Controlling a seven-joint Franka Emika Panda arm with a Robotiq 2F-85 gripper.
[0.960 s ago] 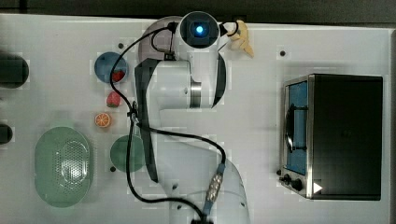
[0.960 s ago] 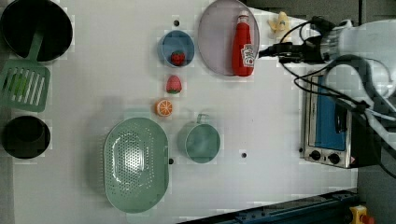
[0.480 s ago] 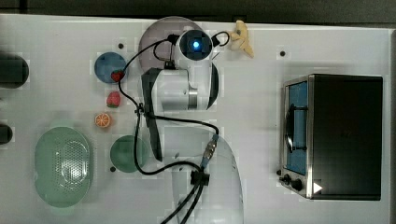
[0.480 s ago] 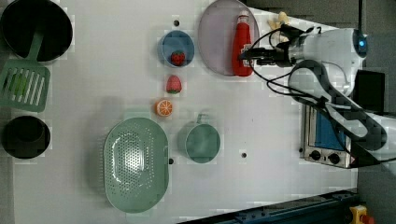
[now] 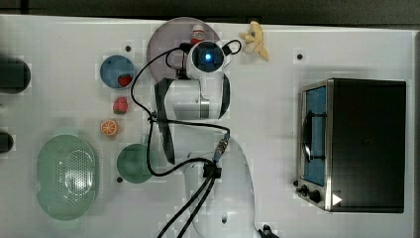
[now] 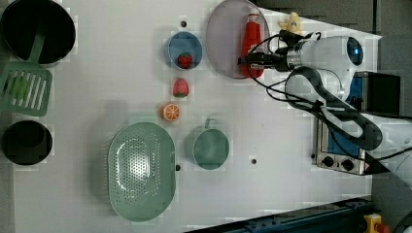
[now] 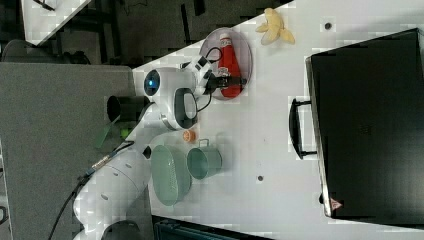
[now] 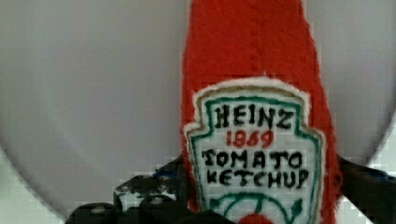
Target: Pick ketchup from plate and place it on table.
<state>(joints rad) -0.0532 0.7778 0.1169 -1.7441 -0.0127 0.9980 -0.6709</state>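
The ketchup (image 6: 251, 36), a red bottle with a white cap, lies flat on the greyish-mauve plate (image 6: 223, 39) at the far edge of the white table (image 6: 97, 73). My gripper (image 6: 250, 62) is open and low over the bottle's lower body. In the wrist view the ketchup fills the middle (image 8: 252, 93), with one dark finger (image 8: 144, 191) on each side of it and apart from it. In the right view the gripper (image 7: 231, 80) straddles the ketchup (image 7: 228, 55) on the plate (image 7: 246, 50). In the top view the arm covers most of the bottle; its cap (image 5: 197, 33) shows.
A blue bowl (image 6: 184, 48) with a strawberry sits beside the plate. A loose strawberry (image 6: 180, 87), an orange slice (image 6: 171, 112), a green cup (image 6: 210, 148) and a green colander (image 6: 141, 170) stand nearer. A toaster oven (image 5: 356, 144) and a banana (image 5: 255, 42) are at the top view's right.
The arm has swung from beside the plate to over it, and the gripper has come down around the ketchup's lower body. The fingers stay open; the bottle has not moved.
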